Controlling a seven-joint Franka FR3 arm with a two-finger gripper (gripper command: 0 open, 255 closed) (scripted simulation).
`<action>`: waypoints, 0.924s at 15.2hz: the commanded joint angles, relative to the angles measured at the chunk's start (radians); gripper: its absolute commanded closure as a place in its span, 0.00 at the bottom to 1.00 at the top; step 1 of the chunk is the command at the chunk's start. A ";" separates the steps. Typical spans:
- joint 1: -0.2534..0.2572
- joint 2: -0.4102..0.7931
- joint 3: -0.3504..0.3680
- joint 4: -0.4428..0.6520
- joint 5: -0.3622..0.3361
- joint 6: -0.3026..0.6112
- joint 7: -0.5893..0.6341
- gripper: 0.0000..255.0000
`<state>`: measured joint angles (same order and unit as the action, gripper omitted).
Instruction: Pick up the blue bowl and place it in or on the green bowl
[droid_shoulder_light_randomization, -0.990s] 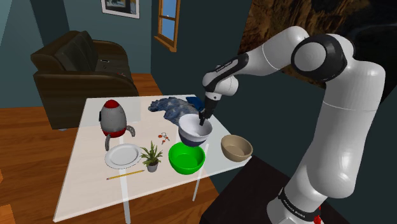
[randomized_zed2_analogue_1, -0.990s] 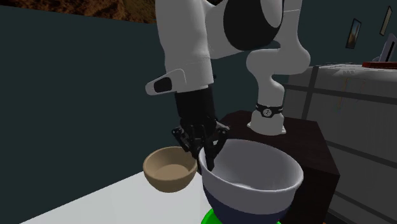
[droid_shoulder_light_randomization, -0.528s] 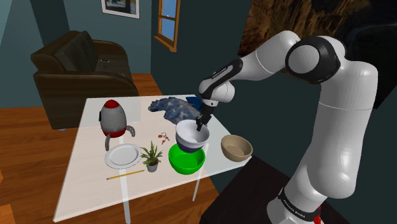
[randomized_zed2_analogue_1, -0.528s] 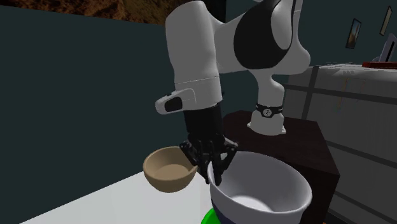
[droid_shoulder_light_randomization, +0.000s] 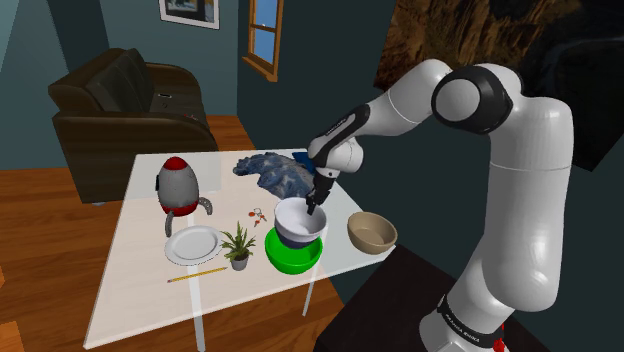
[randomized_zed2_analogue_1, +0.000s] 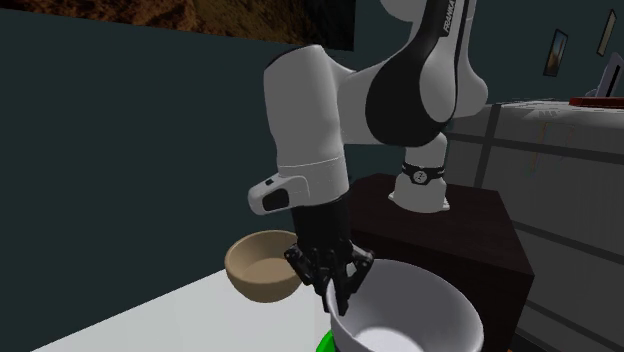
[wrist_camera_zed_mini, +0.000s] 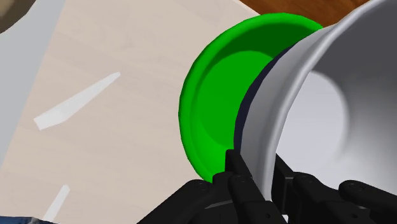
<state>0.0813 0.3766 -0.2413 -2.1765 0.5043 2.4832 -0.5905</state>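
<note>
Hand (droid_shoulder_light_randomization: 314, 207) is clenched on the rim of the blue bowl (droid_shoulder_light_randomization: 299, 221). One finger is inside the white interior and one against the dark blue outer wall, which is plain in the wrist view. The arm has lowered over the last second. A second ago the blue bowl hung clear above the green bowl (droid_shoulder_light_randomization: 291, 256), and half a second ago it was just over the rim. Now its base sits down inside the green bowl's opening and appears slightly tilted. Contact between the two cannot be confirmed. In the second exterior view the blue bowl has sunk toward the lower edge, and the hand with it. The tan bowl (randomized_zed2_analogue_1: 262, 268) behind is unchanged, as are the other items on the counter (droid_shoulder_light_randomization: 140, 290). Judgement: transport is done and placement is nearly complete. What remains is a short final descent, if any, then releasing the rim and withdrawing straight up without dragging the bowl out.
</note>
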 joint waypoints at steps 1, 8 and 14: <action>-0.006 0.022 0.009 0.001 0.017 0.019 -0.016 1.00; -0.016 0.057 0.023 0.007 0.042 0.046 -0.039 1.00; -0.016 0.058 0.023 0.008 0.042 0.046 -0.039 0.00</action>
<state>0.0654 0.4343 -0.2184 -2.1691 0.5462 2.5288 -0.6292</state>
